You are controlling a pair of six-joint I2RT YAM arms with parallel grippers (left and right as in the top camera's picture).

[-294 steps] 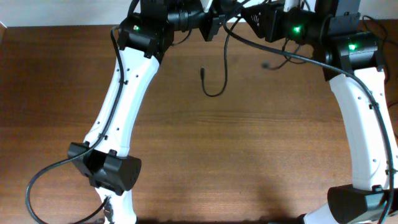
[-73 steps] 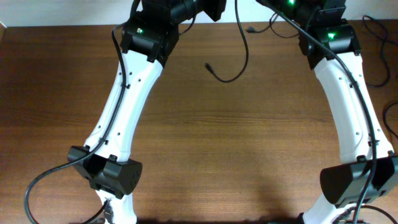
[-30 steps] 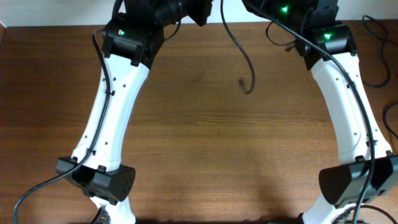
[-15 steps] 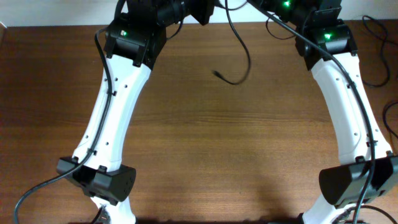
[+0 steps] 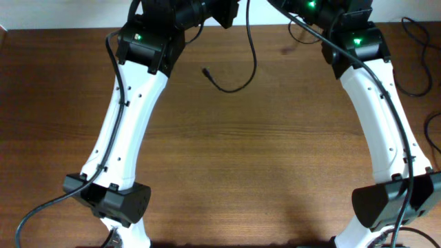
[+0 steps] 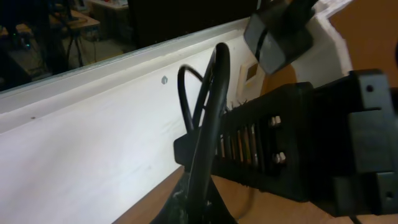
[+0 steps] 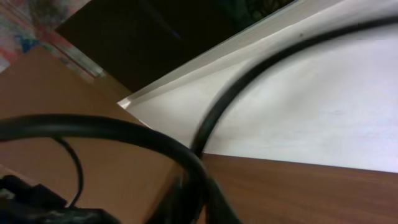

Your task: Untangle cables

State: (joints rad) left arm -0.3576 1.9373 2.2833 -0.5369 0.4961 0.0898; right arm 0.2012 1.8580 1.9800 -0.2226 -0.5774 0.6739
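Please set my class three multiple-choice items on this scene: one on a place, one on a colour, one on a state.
1. Where is the plug end of the cable?
A. between the left arm and the right arm, toward the far edge
B. at the near edge
C. outside the left arm

2. What colour are the lights on the arms?
A. red
B. green
C. blue

3. What shape is the cable in?
A. a tight knot
B. a straight taut line
C. a loose hook-shaped curl

Answers:
1 A, the overhead view shows it between the arms.
2 B, they glow green.
3 C, it bends round once, unknotted.
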